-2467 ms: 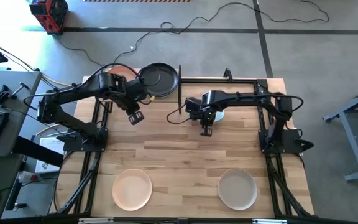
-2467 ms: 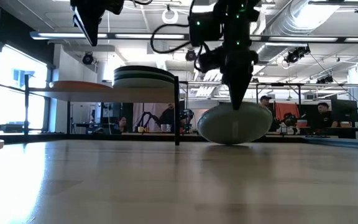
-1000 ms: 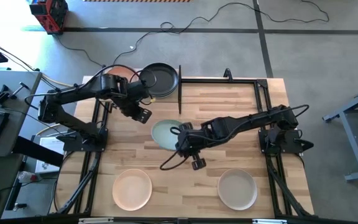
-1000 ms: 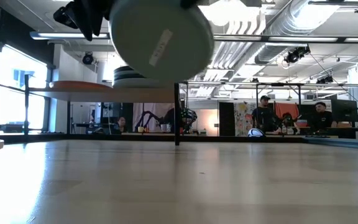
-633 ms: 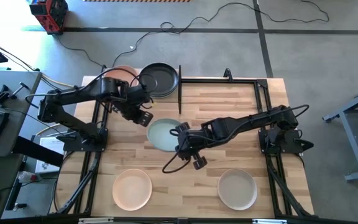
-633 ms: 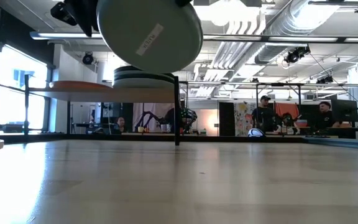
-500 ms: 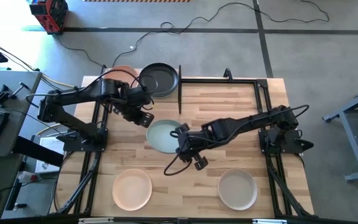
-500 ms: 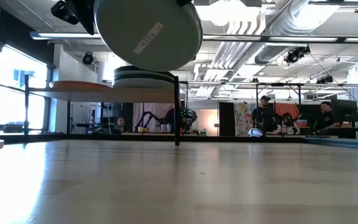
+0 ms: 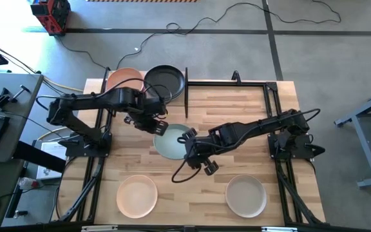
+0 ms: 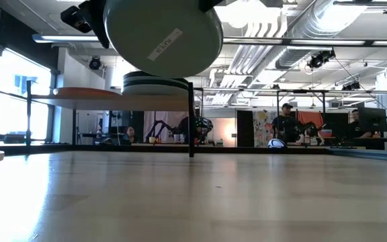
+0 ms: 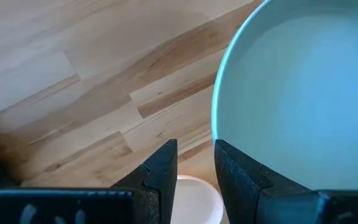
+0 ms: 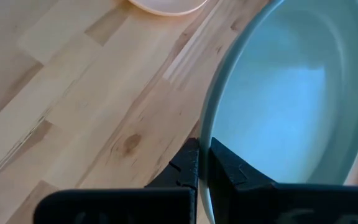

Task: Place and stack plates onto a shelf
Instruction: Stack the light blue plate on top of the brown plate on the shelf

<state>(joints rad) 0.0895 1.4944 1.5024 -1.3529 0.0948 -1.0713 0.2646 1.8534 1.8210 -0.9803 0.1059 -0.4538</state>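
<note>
While my right gripper [image 9: 196,149] stays clenched on the pale green plate's [image 9: 171,140] rim above mid-table, left gripper [image 9: 160,127] sits released beside it. Handover step; next I close left on the rim, then shelf [image 10: 86,98].

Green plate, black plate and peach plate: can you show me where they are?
Green plate [image 9: 170,142]: high view, its bare inside.
Black plate [image 9: 164,80]: high view, middle of the top plate on the shelf.
Peach plate [image 9: 137,196]: high view, its middle, on the tabletop.
</note>
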